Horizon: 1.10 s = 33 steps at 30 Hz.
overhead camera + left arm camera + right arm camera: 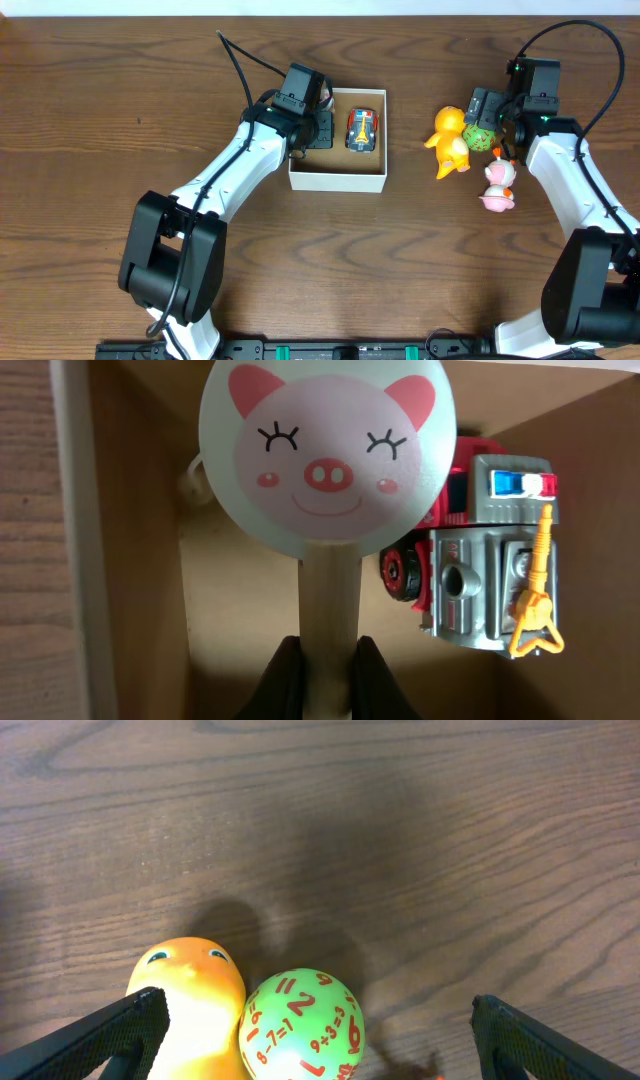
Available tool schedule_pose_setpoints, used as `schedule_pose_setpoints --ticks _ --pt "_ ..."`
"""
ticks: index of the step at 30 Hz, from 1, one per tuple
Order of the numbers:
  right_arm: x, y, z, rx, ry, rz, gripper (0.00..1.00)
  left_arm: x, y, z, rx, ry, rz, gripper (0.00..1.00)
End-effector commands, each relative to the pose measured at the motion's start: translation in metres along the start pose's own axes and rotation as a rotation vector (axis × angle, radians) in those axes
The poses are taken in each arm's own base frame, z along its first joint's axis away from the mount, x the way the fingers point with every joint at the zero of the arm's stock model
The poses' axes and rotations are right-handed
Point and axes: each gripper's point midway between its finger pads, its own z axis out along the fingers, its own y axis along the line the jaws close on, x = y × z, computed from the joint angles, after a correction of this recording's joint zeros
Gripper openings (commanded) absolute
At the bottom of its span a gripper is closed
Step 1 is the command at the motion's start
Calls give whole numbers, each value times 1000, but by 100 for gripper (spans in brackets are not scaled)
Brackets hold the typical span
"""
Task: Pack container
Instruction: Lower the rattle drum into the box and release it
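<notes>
Overhead, the container (337,181) sits on the desk (120,90) near the centre, its white front wall facing the robot and its brown inside open to view. A truck (362,130) lies in its right half. The left arm (245,160) reaches over the container's left half and hides that part.

In the left wrist view, the left fingers (284,682) are clamped on the pale handle of a pig paddle (325,455). Its round disc bears a pink pig face with closed eyes. The paddle is inside the container, with brown floor and walls around it. The truck, red and grey with a blue light bar and an orange hook, stands just beside the paddle's right edge. Whether the paddle rests on the floor cannot be told.

To the right of the container, well apart from it, an orange duck (450,142) and a green ball (478,137) lie touching each other. A pink toy (498,186) is near them, closer to the robot.

In the right wrist view, the right fingers (110,1038) are spread wide. The ball, printed with red numbers, and the duck's head lie between them at the bottom edge. The ball touches neither finger.
</notes>
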Motion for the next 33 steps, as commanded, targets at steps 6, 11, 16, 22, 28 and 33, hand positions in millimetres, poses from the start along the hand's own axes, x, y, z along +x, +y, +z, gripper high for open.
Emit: schedule_pose_setpoints --ticks 6,11,16,22,28,33 --pt "-9 -2 -2 6 -18 -2 99 -3 5 0 -31 -9 -20 6" --pt "-9 -2 -2 6 -18 -2 99 -2 2 0 -20 -4 -18 6" --pt "-9 -2 -2 6 -18 -2 99 1 -4 0 10 9 -17 6" --pt "-9 -2 -2 6 -18 -2 99 11 -9 0 36 53 -17 6" --pt "-9 -2 -2 6 -18 -2 99 13 -9 0 33 59 -16 16" --pt "-9 -2 -2 6 -18 -2 99 13 -9 0 34 60 -16 81"
